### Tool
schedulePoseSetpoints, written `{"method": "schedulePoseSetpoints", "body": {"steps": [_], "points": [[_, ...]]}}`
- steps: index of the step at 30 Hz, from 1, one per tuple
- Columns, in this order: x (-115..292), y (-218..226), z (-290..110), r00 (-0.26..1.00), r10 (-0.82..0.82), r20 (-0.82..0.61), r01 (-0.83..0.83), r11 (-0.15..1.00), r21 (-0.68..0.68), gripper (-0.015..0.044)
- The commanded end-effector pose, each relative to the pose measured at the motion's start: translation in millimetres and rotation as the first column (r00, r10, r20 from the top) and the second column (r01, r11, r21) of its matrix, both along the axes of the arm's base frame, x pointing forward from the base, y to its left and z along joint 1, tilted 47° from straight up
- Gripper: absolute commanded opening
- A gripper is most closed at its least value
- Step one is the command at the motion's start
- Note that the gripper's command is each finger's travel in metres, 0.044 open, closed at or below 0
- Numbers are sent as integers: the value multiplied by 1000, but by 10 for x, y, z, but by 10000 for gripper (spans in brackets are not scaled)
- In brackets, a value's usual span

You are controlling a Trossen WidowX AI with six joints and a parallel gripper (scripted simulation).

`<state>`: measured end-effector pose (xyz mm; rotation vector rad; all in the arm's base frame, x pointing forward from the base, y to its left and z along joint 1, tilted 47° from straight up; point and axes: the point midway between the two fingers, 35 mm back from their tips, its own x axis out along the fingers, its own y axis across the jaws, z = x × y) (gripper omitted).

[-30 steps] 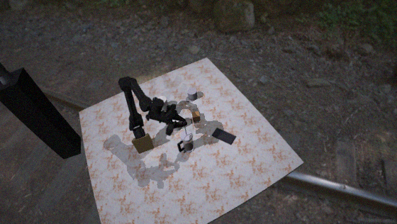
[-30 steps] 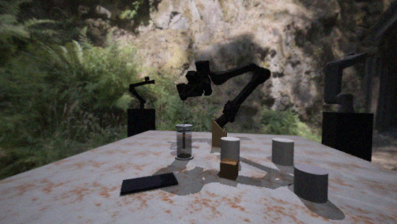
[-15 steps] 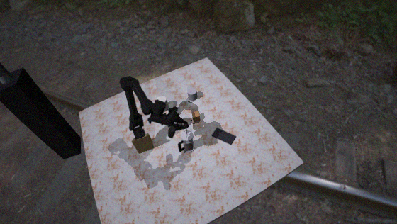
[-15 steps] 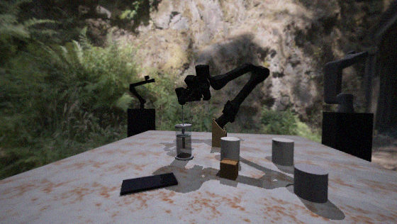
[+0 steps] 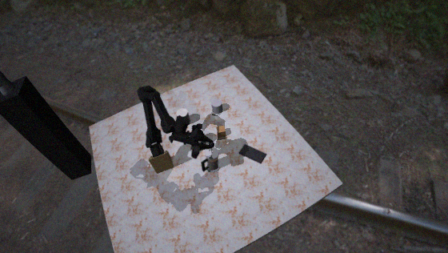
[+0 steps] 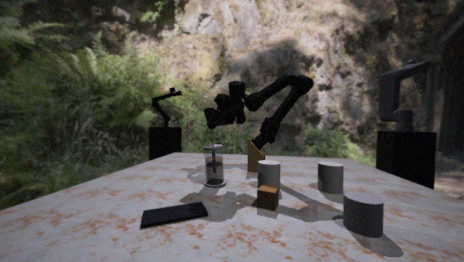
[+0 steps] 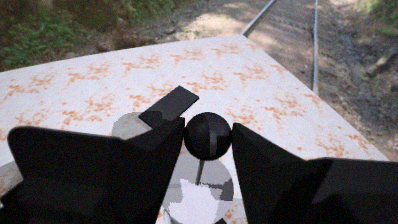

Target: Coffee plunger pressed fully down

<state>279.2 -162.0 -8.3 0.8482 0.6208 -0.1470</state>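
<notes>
The coffee press stands upright on the table, a clear glass cylinder with a dark handle. Its pale lid is on top. The thin plunger rod rises above the lid, and the dark filter disc shows inside the glass, above the base. My gripper is above the press, shut on the round black plunger knob, one finger at each side. The arm's dark parts hide the knob in the top and exterior views.
A dark flat slab lies near the press. An orange-brown block stands close by. Three grey cylinders stand on the table, one behind the block in the exterior view.
</notes>
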Motion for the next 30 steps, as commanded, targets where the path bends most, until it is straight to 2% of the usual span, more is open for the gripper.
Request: {"method": "schedulePoseSetpoints", "body": {"steps": [1,30], "points": [[-52,177,-179,999,14,-42,-13,999,32,125],[71,348,-368,999,13,-35,-11,999,35,125]]}}
